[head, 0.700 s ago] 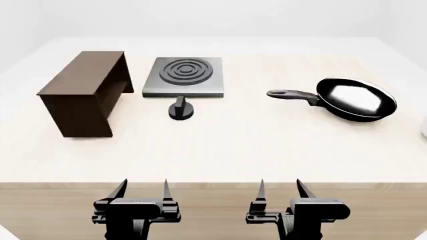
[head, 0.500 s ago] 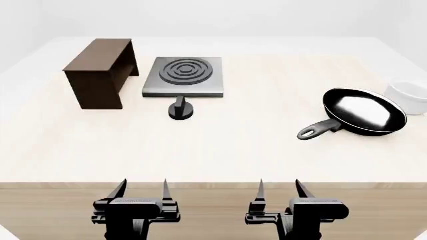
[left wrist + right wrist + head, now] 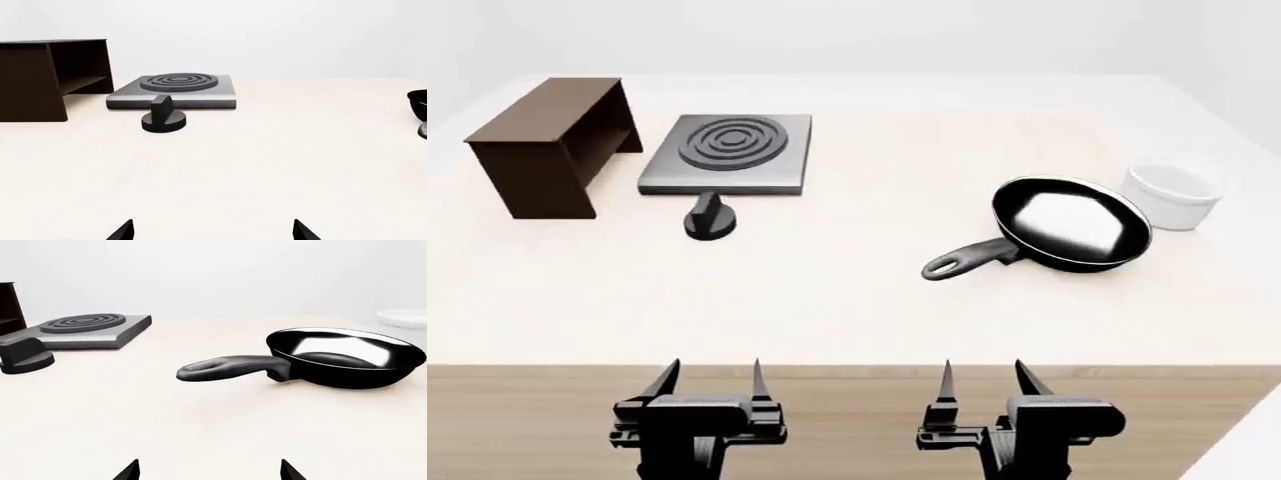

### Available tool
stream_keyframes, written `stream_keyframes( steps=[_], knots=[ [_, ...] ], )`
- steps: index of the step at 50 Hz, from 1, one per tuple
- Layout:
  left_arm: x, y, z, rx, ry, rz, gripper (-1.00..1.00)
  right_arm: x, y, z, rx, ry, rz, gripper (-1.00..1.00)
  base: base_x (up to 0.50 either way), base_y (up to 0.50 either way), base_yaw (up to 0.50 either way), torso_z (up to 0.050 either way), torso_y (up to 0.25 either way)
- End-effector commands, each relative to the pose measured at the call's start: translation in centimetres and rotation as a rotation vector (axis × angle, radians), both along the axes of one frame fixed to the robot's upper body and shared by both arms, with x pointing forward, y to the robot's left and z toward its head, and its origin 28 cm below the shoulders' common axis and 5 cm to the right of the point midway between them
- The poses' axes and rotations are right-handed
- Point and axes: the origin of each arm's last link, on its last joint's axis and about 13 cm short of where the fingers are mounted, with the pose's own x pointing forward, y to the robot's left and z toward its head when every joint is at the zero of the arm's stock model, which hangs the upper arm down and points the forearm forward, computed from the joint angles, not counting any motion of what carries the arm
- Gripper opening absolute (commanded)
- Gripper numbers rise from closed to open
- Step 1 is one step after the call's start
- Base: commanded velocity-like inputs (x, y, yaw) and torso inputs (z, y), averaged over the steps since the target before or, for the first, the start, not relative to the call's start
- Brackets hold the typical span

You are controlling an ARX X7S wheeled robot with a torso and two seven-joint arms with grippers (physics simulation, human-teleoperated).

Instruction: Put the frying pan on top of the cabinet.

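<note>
the pale table (image 3: 868,300) carries cabinet (image 3: 541,150), burner plate (image 3: 727,153), knob (image 3: 709,217), frying pan (image 3: 1068,225), bowl (image 3: 1174,192).

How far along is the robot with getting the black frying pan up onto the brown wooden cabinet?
Nothing looks done yet. The round black frying pan with the long grey handle sits on the light tabletop beside the small white bowl, far from the dark brown wooden cabinet, whose flat top is bare. Nothing is in hand: the left gripper and right gripper hang open at the near table edge. Reaching, grasping, carrying and placing all remain.
</note>
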Motion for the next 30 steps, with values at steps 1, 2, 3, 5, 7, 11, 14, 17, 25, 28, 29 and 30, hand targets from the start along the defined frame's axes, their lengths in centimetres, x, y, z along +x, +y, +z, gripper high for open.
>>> stream_keyframes(
  steps=[1,2,3,5,7,11,14,17,25,28,29,30],
  knots=[
    [-0.1,-0.1,-0.1,0.004,0.004,-0.006,1.00,-0.1,0.0,0.1,0.003,0.000,0.002,1.00,0.00,-0.50,0.00,0.000,0.000],
    [-0.1,-0.1,-0.2,0.004,0.004,-0.006,1.00,-0.1,0.0,0.1,0.000,0.000,0.001,1.00,0.00,-0.50,0.00,0.000,0.000],
    [-0.1,0.0,-0.1,0.003,0.003,-0.005,1.00,-0.1,0.0,0.1,0.003,0.001,0.001,1.00,0.00,-0.50,0.00,0.000,0.000],
    [0.0,0.0,-0.1,0.005,0.002,-0.002,1.00,-0.1,0.0,0.1,0.002,0.002,0.001,1.00,0.00,-0.50,0.00,0.000,0.000],
    [0.0,0.0,-0.2,0.004,0.002,0.000,1.00,-0.1,0.0,0.1,0.002,0.002,0.002,1.00,0.00,-0.50,0.00,0.000,0.000],
    [0.0,0.0,-0.2,0.005,0.001,-0.001,1.00,-0.1,0.0,0.1,0.002,0.002,0.001,1.00,0.00,-0.50,0.00,0.000,0.000],
    [0.0,0.0,-0.1,0.001,0.002,-0.001,1.00,-0.1,-0.1,0.2,0.002,0.000,-0.002,1.00,0.00,-0.50,0.00,0.000,0.000],
    [-0.1,0.0,0.1,-0.018,0.021,-0.009,1.00,0.0,-0.1,0.4,0.004,0.003,-0.029,1.00,0.00,-0.33,0.00,0.000,0.000],
    [1.6,0.5,7.2,0.051,-0.010,0.047,1.00,0.8,-1.3,7.5,0.006,-0.030,-0.101,1.00,0.00,0.00,0.00,0.000,0.000],
    [1.5,0.6,9.1,0.058,-0.042,0.052,1.00,0.4,-1.5,9.6,-0.017,-0.064,-0.112,1.00,0.20,0.00,0.00,0.000,0.000],
    [1.4,0.6,9.3,0.057,-0.048,0.050,1.00,0.4,-1.5,9.5,-0.023,-0.061,-0.116,1.00,0.50,0.00,0.00,0.000,0.000],
    [1.3,0.6,9.2,0.056,-0.046,0.046,1.00,0.4,-1.5,9.5,-0.033,-0.062,-0.120,1.00,0.50,0.00,0.00,0.000,0.000]
  ],
)
